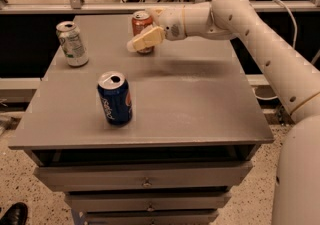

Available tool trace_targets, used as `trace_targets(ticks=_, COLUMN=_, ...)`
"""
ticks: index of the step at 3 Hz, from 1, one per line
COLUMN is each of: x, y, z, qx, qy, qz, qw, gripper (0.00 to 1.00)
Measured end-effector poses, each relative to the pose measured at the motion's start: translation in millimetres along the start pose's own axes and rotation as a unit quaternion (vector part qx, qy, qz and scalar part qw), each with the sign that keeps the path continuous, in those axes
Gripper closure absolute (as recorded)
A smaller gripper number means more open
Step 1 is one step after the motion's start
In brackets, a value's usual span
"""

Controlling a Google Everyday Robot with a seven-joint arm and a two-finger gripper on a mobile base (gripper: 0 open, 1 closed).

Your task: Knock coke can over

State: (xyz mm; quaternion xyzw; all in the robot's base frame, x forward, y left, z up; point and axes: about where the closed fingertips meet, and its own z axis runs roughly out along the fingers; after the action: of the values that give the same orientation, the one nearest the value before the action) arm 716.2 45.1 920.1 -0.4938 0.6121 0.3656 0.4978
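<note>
The coke can (141, 22), red-orange with a silver top, stands upright at the far middle of the grey table (200, 104). My gripper (143, 39) reaches in from the right on the cream arm (235, 14). It sits right against the front and lower part of the can and partly covers it. The blue Pepsi can (115, 98) stands upright nearer the front left. The white and green can (72, 44) stands upright at the far left.
The table is a cabinet top with drawers (145, 181) below its front edge. A railing and glass (100, 6) run behind the far edge. A dark shoe (12, 214) shows on the floor at bottom left.
</note>
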Motion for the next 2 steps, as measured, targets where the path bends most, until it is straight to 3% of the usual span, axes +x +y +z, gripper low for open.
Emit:
trace_targets(ticks=1, x=1, y=33, z=10, qx=-0.048, qy=0.009, qz=0.021, qw=0.9986, gripper=0.0)
trace_targets(ticks=2, x=-10, y=74, z=17, qx=-0.103, qy=0.006, qz=0.029, qw=0.9943, gripper=0.0)
